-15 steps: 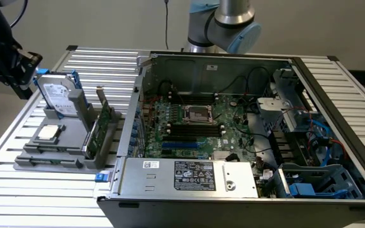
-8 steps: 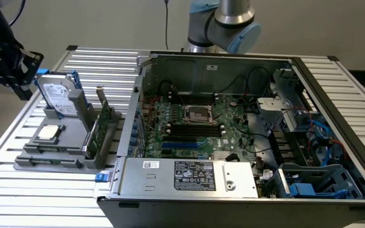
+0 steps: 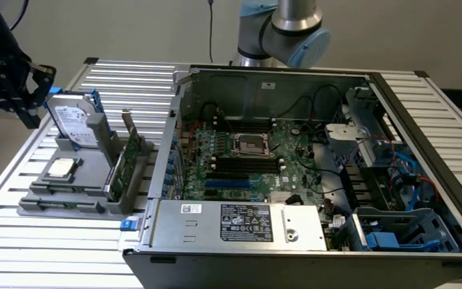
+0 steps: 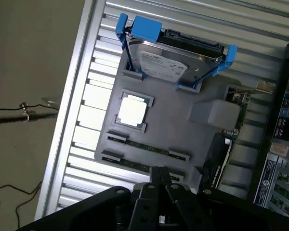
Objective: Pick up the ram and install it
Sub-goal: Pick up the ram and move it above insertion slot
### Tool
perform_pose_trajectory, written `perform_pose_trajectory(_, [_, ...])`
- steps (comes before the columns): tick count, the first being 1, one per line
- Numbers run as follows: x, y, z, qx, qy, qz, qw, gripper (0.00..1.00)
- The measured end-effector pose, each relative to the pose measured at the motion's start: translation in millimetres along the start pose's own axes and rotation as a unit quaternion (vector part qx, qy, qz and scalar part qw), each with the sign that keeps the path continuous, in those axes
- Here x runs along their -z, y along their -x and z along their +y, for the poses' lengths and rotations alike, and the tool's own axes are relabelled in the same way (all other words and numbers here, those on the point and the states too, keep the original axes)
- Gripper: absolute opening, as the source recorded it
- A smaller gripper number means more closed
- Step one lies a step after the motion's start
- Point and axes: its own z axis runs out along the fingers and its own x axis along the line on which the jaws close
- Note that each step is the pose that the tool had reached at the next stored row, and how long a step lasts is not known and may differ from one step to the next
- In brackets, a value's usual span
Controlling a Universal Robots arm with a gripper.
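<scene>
Black angular hand (image 4: 160, 173), closed on nothing, near slim dark-green ram (image 4: 144, 147); upright in grey matte holder (image 4: 173, 120)

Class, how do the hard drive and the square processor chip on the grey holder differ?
The hard drive stands on edge; the processor chip lies flat in a square recess. The hard drive is far larger and oblong; the chip small and square. The hard drive carries blue rails; the chip none. Both are silvery and sit on the grey holder.
</scene>
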Motion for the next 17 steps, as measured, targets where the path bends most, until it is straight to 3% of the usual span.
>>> perform_pose_trajectory(4, [-1.5, 0.0, 0.0, 0.037, -0.0003, 0.0012, 0.9993, 0.11])
perform_pose_trajectory(9, [-3.4, 0.0, -0.1, 0.082, -0.0007, 0.0028, 0.9966, 0.11])
perform_pose_trajectory(12, [-4.7, 0.0, -0.2, 0.109, -0.0010, 0.0036, 0.9941, 0.11])
perform_pose_trajectory(17, [-6.9, 0.1, -0.3, 0.154, -0.0014, 0.0052, 0.9880, 0.11])
